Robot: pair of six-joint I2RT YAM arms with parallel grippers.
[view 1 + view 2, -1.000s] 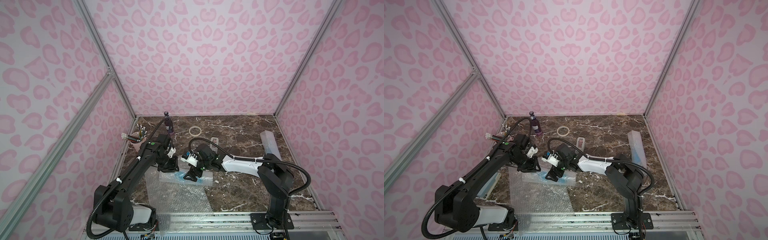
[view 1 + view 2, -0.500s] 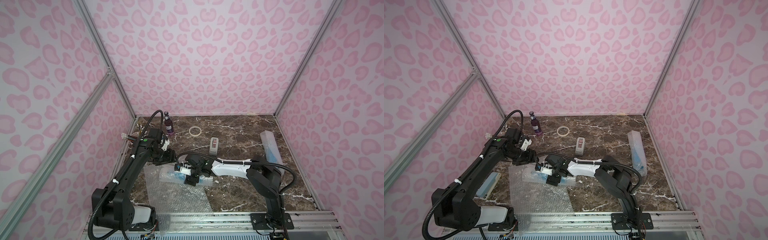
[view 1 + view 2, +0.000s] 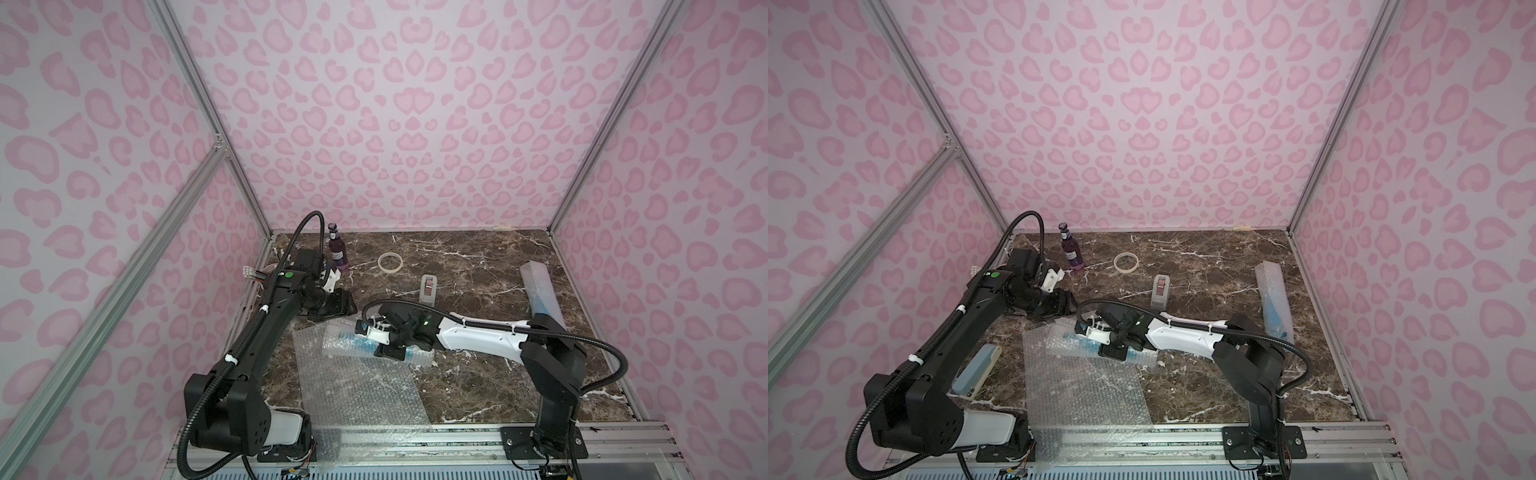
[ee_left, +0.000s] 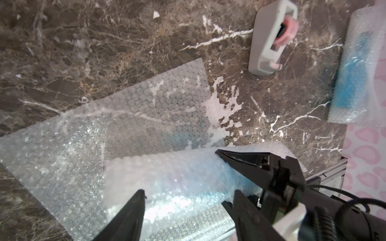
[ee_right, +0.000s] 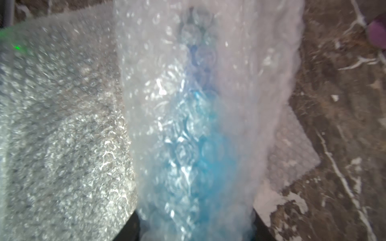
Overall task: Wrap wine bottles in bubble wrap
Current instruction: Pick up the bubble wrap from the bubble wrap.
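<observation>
A blue wine bottle lies on its side, rolled in bubble wrap, on top of the far part of a flat bubble wrap sheet. My right gripper straddles this bundle, fingers pressed against both sides, shut on it. My left gripper hovers open behind the sheet and holds nothing; its wrist view shows both fingers apart over the bundle. The purple wine bottle stands upright at the back left. Another blue bottle, rolled in bubble wrap, lies by the right wall.
A pale tape roll lies flat at the back. A grey tape dispenser sits mid-table behind the right arm. A blue-grey handheld tool lies by the left wall. The sheet overhangs the front metal rail.
My left gripper opened, let go of the wrap and drew back and up. My right gripper's jaws closed in around the wrapped blue bottle.
</observation>
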